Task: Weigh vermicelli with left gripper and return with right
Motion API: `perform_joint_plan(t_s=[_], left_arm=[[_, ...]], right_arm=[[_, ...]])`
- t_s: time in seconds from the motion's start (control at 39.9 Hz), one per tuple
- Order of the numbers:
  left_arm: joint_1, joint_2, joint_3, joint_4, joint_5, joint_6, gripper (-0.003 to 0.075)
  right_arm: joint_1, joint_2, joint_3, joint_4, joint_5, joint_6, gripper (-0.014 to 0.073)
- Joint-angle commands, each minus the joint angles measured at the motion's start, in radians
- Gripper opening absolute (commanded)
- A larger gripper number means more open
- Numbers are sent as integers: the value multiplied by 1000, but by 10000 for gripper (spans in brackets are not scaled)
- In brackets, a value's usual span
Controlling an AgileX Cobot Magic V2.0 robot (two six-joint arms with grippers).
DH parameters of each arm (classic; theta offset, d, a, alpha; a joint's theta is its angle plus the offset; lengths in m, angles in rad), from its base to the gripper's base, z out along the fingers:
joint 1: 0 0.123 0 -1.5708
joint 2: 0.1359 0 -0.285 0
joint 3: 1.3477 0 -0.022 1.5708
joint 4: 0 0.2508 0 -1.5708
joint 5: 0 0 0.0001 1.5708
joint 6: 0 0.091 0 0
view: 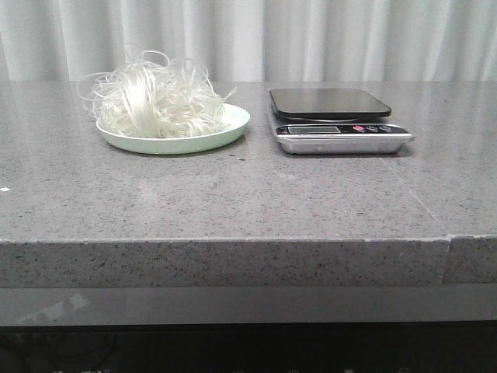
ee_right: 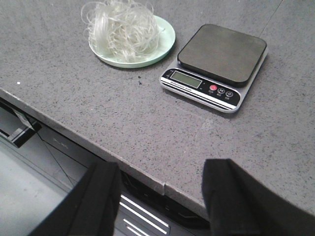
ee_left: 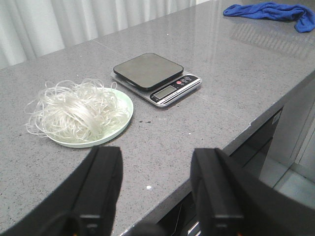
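Observation:
The vermicelli (view: 155,99) is a fluffy tangle of white strands heaped on a pale green plate (view: 233,124) at the left of the grey counter. It also shows in the left wrist view (ee_left: 74,110) and the right wrist view (ee_right: 123,29). A kitchen scale (view: 335,116) with a dark platform stands to its right, bare. My left gripper (ee_left: 157,157) is open and empty, hanging over the counter's front edge, well short of the plate (ee_left: 125,118). My right gripper (ee_right: 160,169) is open and empty over the front edge, short of the scale (ee_right: 219,61). Neither gripper shows in the front view.
A blue cloth (ee_left: 270,12) lies far off on the counter beyond the scale (ee_left: 157,76). White curtains hang behind the counter. A seam (view: 450,233) runs across the counter's front edge at the right. Drawers sit below the edge.

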Motion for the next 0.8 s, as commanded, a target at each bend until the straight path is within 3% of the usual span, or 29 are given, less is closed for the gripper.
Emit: perform_joint_plan(t_s=[0.0, 0.38, 0.68, 0.78], left_arm=[[-6, 11, -22, -9, -81, -6, 409], [-6, 11, -22, -9, -81, -6, 382], [-6, 11, -20, -9, -81, -6, 150], [-6, 11, -20, -9, -81, -6, 156]], right_arm=[[-6, -67, -4, 2, -42, -14, 491], [-6, -127, -4, 1, 13, -19, 466], [-6, -127, -4, 1, 20, -19, 171], [-6, -127, -4, 1, 20, -19, 157]])
